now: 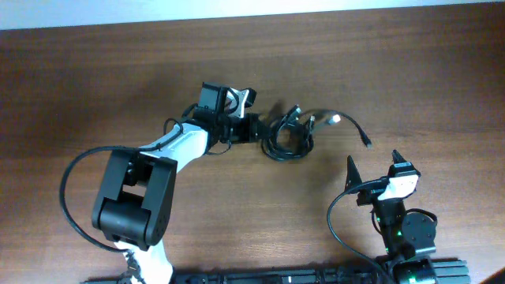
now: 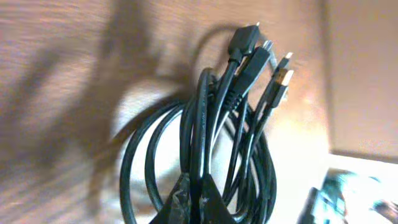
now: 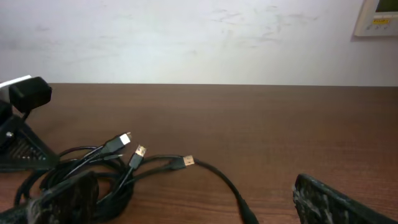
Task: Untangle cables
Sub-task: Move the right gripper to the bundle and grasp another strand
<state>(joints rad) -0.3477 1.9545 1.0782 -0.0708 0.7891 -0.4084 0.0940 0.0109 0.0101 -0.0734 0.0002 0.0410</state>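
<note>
Left gripper: closed on a few strands at the bundle's near edge, so you already hold the cables.
Right gripper: jaws spread wide and holding nothing, parked near its own base, well apart from the bundle.
Location: the cables hang as one coiled bundle from the left gripper, with a single tail trailing toward the right arm.
Handling: light, limp, rubbery cords. Expect the clump to drag along whole (plugs snag in loops).
Grasp spot: pinch a cord just behind its plug, not on the metal tip.
Count: four plug ends fan out in the left wrist view. There are probably three cords, but overlap hides the true number.
</note>
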